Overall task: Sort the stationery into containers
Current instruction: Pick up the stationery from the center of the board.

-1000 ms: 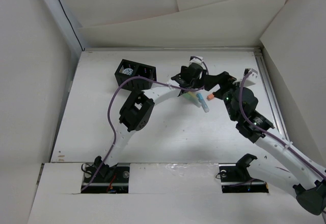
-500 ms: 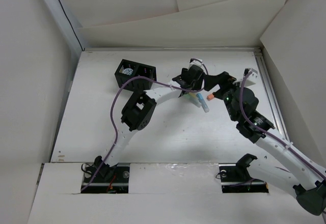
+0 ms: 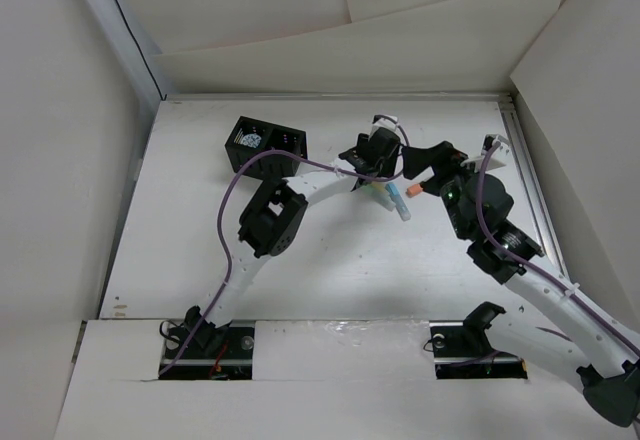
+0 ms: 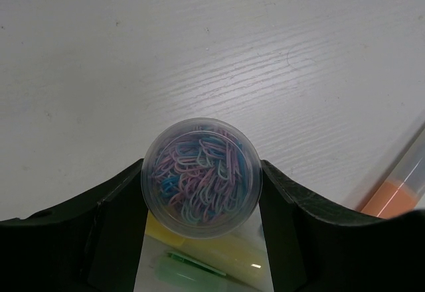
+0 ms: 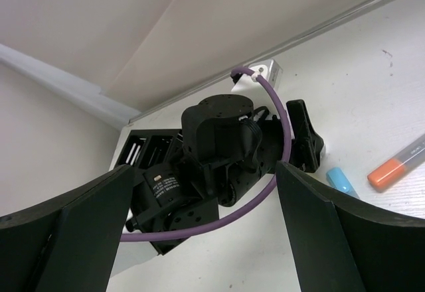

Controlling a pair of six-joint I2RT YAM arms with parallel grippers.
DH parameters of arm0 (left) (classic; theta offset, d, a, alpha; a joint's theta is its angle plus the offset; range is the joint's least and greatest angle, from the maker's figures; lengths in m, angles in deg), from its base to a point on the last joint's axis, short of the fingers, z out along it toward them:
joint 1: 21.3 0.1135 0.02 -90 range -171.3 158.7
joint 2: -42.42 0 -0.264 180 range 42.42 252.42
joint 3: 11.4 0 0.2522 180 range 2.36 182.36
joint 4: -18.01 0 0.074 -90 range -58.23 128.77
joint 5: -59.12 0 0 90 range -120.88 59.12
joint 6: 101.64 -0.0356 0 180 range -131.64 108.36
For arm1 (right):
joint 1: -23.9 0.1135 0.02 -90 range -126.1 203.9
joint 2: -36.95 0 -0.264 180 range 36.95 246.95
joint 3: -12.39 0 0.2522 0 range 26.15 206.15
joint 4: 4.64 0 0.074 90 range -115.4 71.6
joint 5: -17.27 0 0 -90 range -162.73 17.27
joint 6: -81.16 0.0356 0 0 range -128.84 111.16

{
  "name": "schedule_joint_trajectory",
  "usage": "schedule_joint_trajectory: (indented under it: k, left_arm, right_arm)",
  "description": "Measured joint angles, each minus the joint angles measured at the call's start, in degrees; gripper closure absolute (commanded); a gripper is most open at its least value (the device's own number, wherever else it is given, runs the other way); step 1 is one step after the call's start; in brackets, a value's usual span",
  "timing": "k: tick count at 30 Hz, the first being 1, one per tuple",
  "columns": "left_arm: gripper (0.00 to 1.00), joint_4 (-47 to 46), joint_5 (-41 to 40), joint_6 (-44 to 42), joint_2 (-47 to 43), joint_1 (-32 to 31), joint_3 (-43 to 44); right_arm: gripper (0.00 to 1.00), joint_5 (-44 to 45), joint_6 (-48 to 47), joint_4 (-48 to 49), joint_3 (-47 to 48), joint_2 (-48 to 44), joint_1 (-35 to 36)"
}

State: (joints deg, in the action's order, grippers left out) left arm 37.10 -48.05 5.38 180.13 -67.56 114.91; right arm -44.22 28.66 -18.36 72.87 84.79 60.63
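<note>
The black organizer box [image 3: 265, 145] stands at the upper left of the table [image 3: 330, 260]. At the centre, the left pincer [image 4: 201, 192] grips the clear jar [image 4: 201, 172] of paper clips, over the coloured sticks [image 3: 400, 200]. The right pincer [image 5: 204, 172] is wide open.

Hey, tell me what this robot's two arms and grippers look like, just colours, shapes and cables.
The left arm and right arm are white tubes joined by bulky black joints, each trailed by a purple cable. The left gripper and right gripper have broad, matte black fingers. A tiny green light shows on the right arm.
</note>
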Motion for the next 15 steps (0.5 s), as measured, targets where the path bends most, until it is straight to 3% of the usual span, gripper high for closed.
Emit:
schedule_joint_trajectory:
  k: [7, 15]
  left_arm:
    - [0.68, 1.40, 0.04, 0.17, -2.58, 0.37, 0.00]
    - [0.69, 1.33, -0.17, 1.51, -13.31, 3.69, -1.95]
  right_arm:
    - [0.07, -0.04, 0.00, 0.00, 0.00, -0.48, 0.00]
    - [0.07, -0.02, 0.00, 0.02, 0.00, -2.47, 0.00]
